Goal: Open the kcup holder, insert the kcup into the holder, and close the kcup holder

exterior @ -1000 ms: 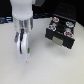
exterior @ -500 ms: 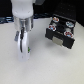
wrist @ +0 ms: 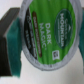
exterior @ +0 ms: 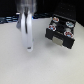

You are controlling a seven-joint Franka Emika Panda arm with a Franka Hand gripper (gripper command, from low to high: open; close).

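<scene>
In the wrist view the kcup (wrist: 47, 35) fills the picture. Its green foil top reads "Dark Magic" and has a white rim. It sits between my gripper's (wrist: 45, 42) black and teal fingers (wrist: 9, 31), which are closed on its sides. In the exterior view my white gripper (exterior: 28, 46) hangs low over the table, to the left of the kcup holder (exterior: 62, 34). The kcup itself is too small and blurred to make out there. The holder is a black box with several pods showing in round slots on top and a light handle (exterior: 62, 41) at its front.
The white table (exterior: 45, 67) spreads around the gripper and in front of the holder. Dark clutter lines the back edge (exterior: 7, 19) at the exterior view's left.
My gripper has shifted a little toward the exterior view's right, nearer the holder, and is motion-blurred. The holder has not moved.
</scene>
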